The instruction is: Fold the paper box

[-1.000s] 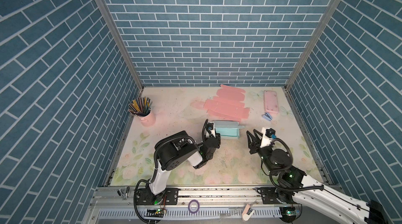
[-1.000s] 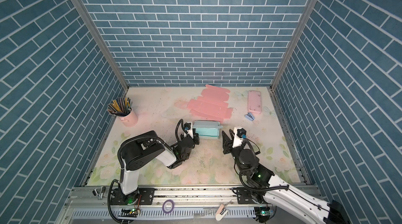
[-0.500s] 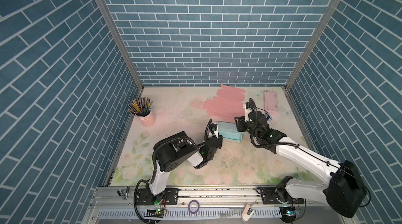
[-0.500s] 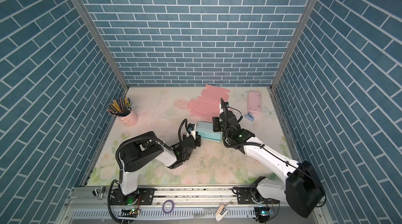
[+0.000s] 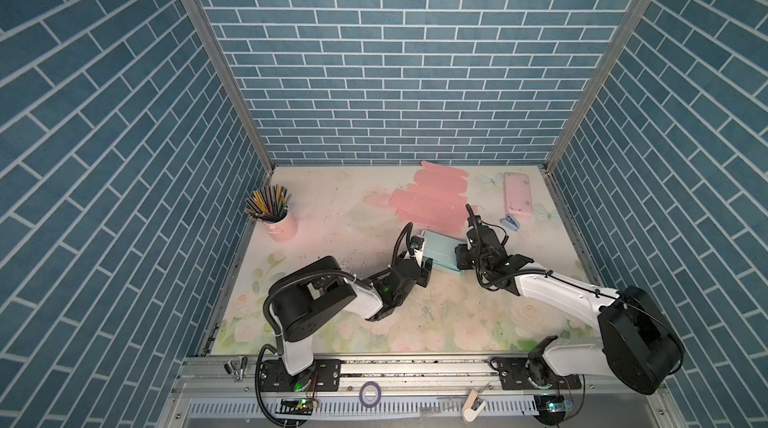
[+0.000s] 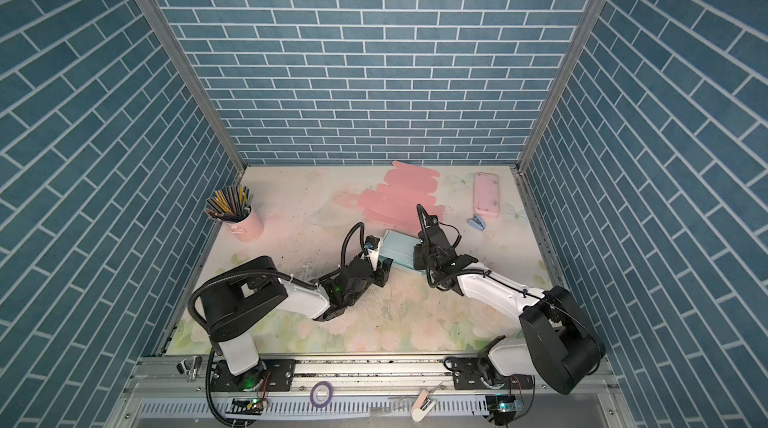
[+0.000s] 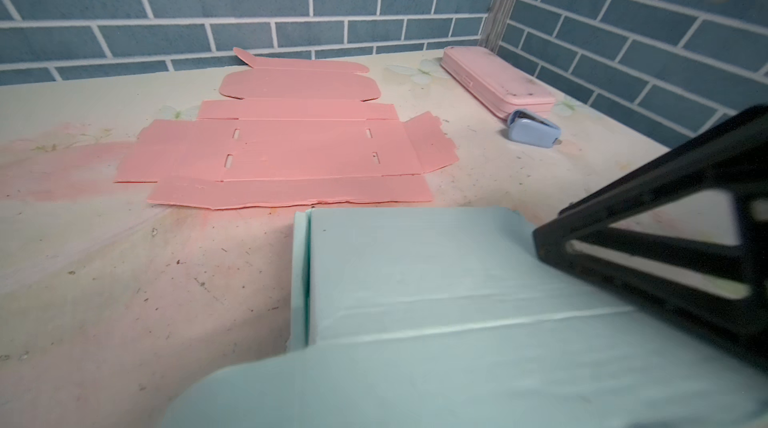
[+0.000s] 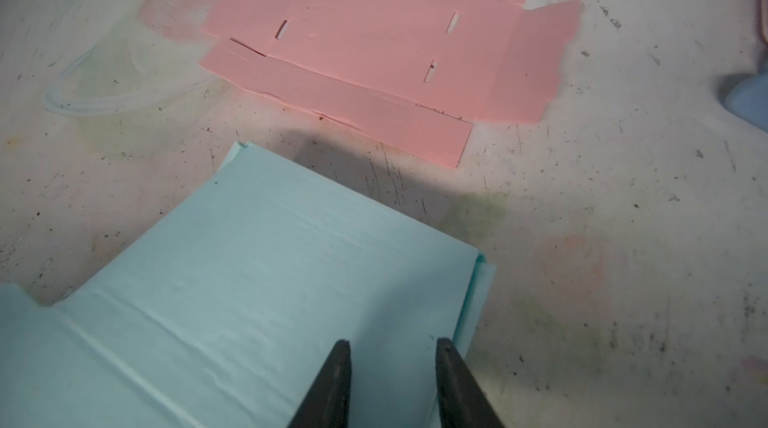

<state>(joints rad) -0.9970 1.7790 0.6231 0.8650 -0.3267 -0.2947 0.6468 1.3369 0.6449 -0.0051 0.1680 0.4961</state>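
The light blue paper box (image 5: 440,249) (image 6: 399,249) lies mid-table, partly folded, with its top panels down. My left gripper (image 5: 422,265) (image 6: 380,268) sits at its left end. In the left wrist view a blue flap of the box (image 7: 415,272) hides that gripper's jaws. My right gripper (image 5: 461,257) (image 6: 419,257) is at the box's right end. In the right wrist view the right gripper (image 8: 392,347) is open, both fingers over the box (image 8: 270,259) top, near its edge. One right finger (image 7: 665,238) shows in the left wrist view, resting on the box.
A flat pink cardboard blank (image 5: 432,197) (image 7: 282,147) (image 8: 374,43) lies just behind the box. At the back right are a pink case (image 5: 517,195) (image 7: 494,80) and a small blue clip (image 5: 510,221). A pink cup of pencils (image 5: 278,222) stands at the left.
The right arm came down at the box's right end and its jaws narrowed a little. The left gripper stayed at the left end.
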